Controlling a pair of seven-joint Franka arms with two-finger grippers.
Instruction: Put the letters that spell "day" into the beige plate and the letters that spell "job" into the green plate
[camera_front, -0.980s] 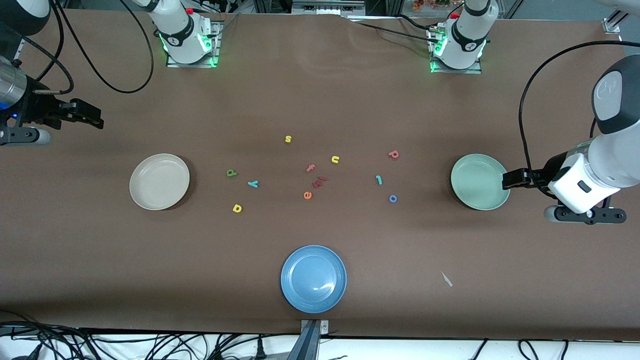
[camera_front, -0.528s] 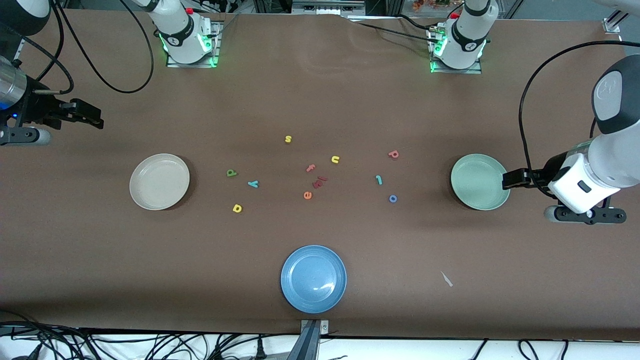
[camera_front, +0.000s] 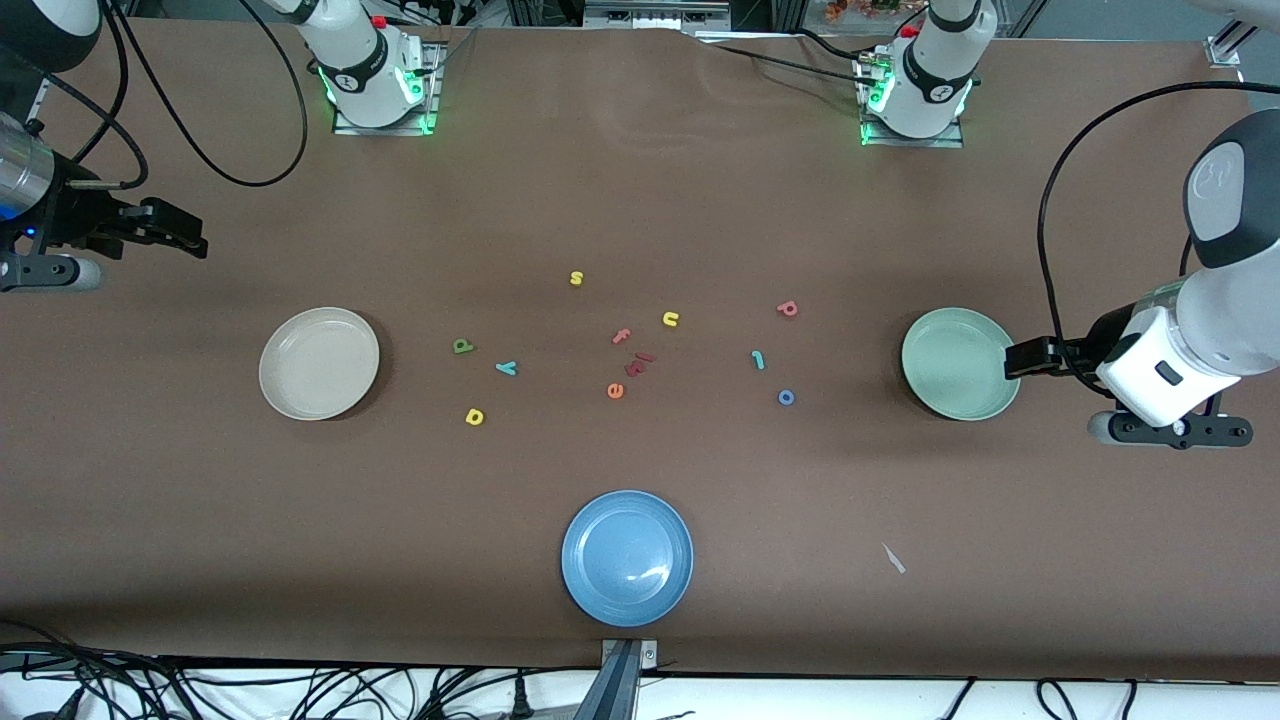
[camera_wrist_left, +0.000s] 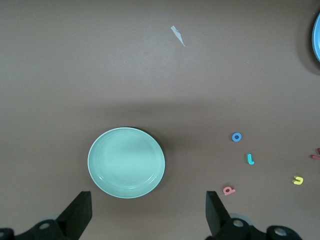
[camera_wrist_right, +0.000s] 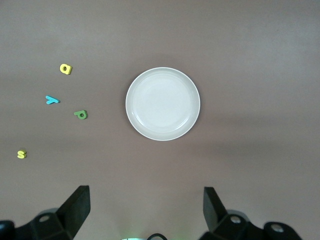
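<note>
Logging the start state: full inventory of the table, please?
beige plate: 1, cream, toward the right arm's end, empty
green plate: 1, mint, toward the left arm's end, empty
blue plate: 1, nearest the front camera
"day" letters: 3, green d, yellow a, teal y, beside the beige plate
"job" letters: 3, teal j, blue o, pink b, beside the green plate
other letters: yellow s, u, pink f, orange e, mid-table
left gripper: open, by the green plate
right gripper: open, by the beige plate
</note>
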